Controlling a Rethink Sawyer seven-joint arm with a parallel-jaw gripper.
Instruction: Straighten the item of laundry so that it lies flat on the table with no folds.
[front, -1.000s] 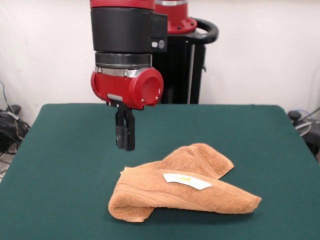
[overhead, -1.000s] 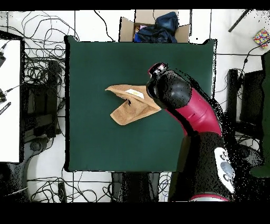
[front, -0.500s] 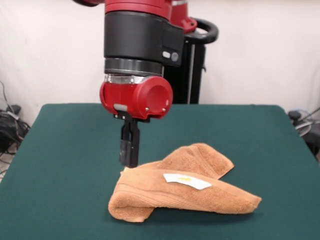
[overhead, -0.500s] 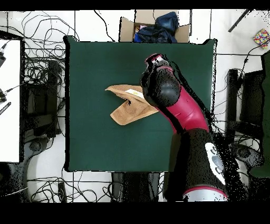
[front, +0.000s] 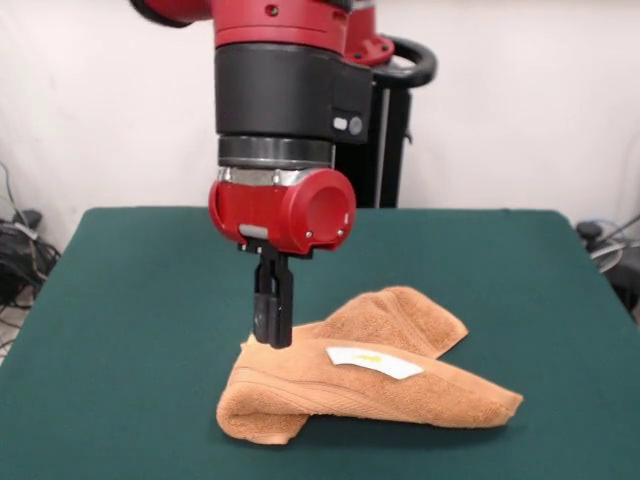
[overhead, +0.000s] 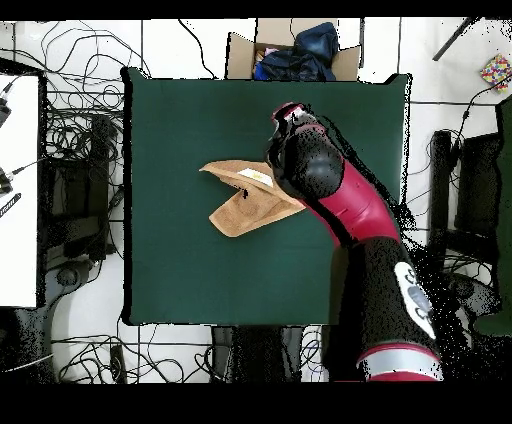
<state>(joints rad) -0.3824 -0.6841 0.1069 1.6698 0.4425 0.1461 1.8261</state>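
While the towel (front: 365, 378) lay bunched and folded mid-tabletop (front: 130, 330), unaltered, the gripper (front: 273, 340) had moved mostly sideways, jaws closed, grasp impossible to tell; unfolding seemed about to begin.

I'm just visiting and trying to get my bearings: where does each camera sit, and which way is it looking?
Front view: across the table, angled downward, facing the red and black arm, its gripper and the folded orange-tan terry towel.
Overhead view: above, looking straight down on the dark green felt table; the arm enters from the bottom.
Both show the towel, the table and the arm.
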